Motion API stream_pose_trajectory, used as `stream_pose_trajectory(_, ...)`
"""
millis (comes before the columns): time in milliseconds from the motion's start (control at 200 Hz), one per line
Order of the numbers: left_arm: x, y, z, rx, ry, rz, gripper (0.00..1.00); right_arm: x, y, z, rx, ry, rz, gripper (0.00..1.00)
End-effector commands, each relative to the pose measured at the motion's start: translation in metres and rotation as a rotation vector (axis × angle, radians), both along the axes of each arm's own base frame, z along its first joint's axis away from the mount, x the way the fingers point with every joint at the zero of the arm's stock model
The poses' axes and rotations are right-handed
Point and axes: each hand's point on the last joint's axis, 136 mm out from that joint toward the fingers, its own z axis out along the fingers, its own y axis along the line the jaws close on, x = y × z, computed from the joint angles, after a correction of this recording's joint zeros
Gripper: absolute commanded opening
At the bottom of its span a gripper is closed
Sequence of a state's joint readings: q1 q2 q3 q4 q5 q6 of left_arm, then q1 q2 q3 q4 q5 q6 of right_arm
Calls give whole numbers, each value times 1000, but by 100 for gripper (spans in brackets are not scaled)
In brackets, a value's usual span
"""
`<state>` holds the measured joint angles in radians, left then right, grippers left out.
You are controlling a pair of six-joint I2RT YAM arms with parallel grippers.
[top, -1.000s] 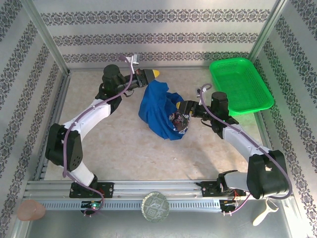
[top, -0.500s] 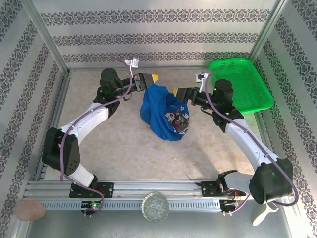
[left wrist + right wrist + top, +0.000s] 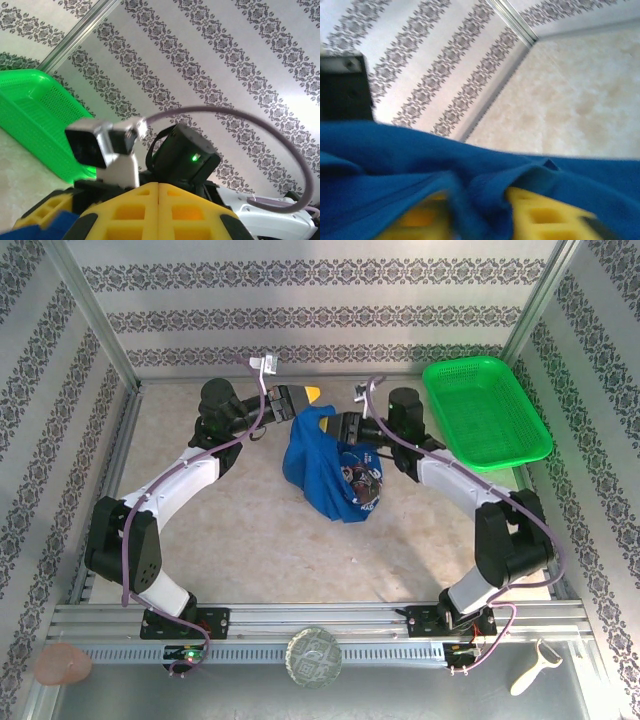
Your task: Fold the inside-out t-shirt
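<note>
One green basket (image 3: pixel 487 412) far right, t-shirt (image 3: pixel 318 465) bunched centre, possibly peeler (image 3: pixel 530 668) front-right

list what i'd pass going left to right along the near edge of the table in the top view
pink lump → left arm's base → round patterned disc → right arm's base → white peeler

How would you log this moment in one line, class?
t-shirt: bunched, unfolded | left end effector: shut | right end effector: closing on t-shirt's upper edge
</note>
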<state>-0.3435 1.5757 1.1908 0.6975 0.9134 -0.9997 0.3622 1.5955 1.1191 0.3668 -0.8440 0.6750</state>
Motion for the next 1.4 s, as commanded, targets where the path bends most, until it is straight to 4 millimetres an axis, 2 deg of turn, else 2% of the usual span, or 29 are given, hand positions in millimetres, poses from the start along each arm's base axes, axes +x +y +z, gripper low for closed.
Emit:
stream_pose_trajectory(0,13,24,31,-57,-65,81,10,-5,-3,100,149,-193,55,0)
stream_pose_trajectory(50,26,47,37,-86,-62,167,41,-4,-13,134,182,-242,29,0)
stream_pose_trajectory(120,41,81,43,-123,-56,289,61,-9,-28,185,229,-319,-12,0)
stream_pose_trajectory(160,44,94,46,-132,-57,330,68,-15,-35,215,245,-370,-34,0)
stream_pose_trajectory(205,44,99,48,-125,-63,356,71,-20,-39,241,253,-408,-59,0)
stream_pose_trajectory(265,40,97,46,-95,-64,360,74,-28,-43,274,260,-463,-81,0)
stream_pose_trajectory(325,33,90,38,-67,-59,354,75,-29,-48,294,255,-490,-133,0)
stream_pose_trajectory(425,18,73,24,2,-50,357,77,-25,-56,317,244,-534,-224,0)
stream_pose_trajectory(560,-16,33,-1,180,-68,349,77,-24,-63,340,245,-572,-279,0)
stream_pose_trajectory(684,-48,-4,-38,372,-95,342,78,-24,-62,356,230,-600,-306,0)
stream_pose_trajectory(764,-59,-18,-65,480,-110,364,78,-26,-59,368,230,-612,-299,0)
stream_pose_trajectory(839,-69,-33,-81,526,-123,350,79,-28,-55,375,227,-618,-292,0)
stream_pose_trajectory(914,-70,-45,-94,568,-126,356,80,-33,-51,379,216,-626,-289,0)
stream_pose_trajectory(989,-59,-49,-107,612,-100,393,80,-35,-49,378,204,-631,-292,0)
stream_pose_trajectory(1034,-52,-45,-115,660,-78,427,69,-35,-52,377,192,-629,-309,0)
stream_pose_trajectory(1074,-47,-36,-118,711,-72,469,44,-35,-58,375,171,-629,-337,0)
stream_pose_trajectory(1114,-43,-24,-113,737,-76,510,22,-34,-66,371,143,-630,-381,0)
stream_pose_trajectory(1174,-40,-2,-96,732,-95,548,0,-30,-85,359,86,-615,-486,0)
stream_pose_trajectory(1219,-38,19,-78,708,-105,576,0,-29,-103,351,57,-605,-559,0)
stream_pose_trajectory(1294,-35,54,-41,636,-113,595,0,-25,-124,325,11,-552,-639,0)
stream_pose_trajectory(1394,-38,88,8,560,-133,565,0,-40,-140,306,-24,-533,-682,0)
